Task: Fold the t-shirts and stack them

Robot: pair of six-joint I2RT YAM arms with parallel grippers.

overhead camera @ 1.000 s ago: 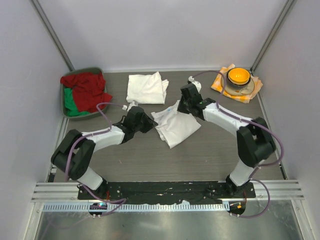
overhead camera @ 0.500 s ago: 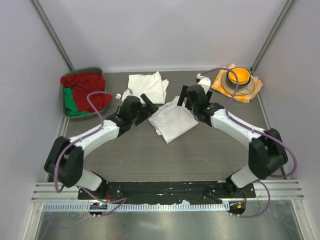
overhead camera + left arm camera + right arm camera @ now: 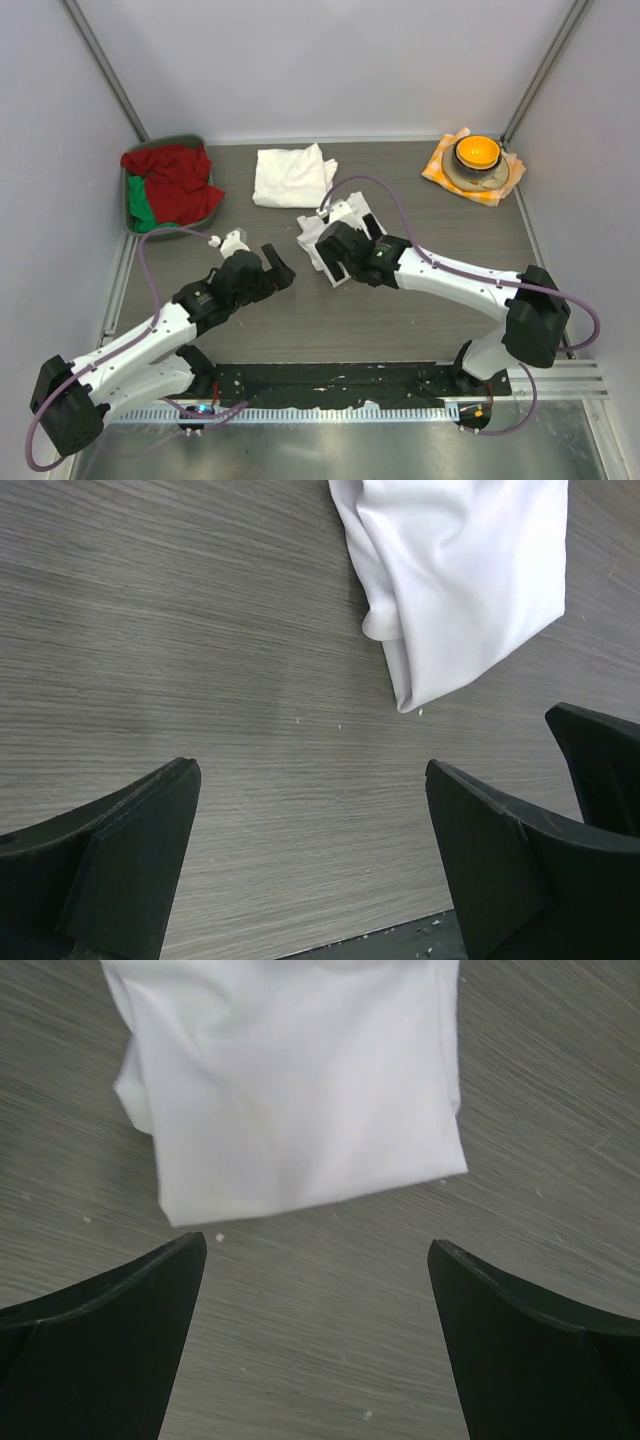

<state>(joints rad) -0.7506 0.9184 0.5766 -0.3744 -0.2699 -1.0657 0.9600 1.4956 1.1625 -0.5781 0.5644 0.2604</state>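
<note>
Both the left tool (image 3: 310,772) and right tool (image 3: 316,1244) stood apart, holding nothing; the folded t-shirt (image 3: 300,1080) lay midway on the tabletop (image 3: 420,330), the other t-shirt (image 3: 292,177) behind it; pinching all layers at both near corners would likely keep the fold while stacking.

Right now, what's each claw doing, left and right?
Left claw: open, holding nothing.
Right claw: open, holding nothing; the folded t-shirt lies just ahead of it.
</note>
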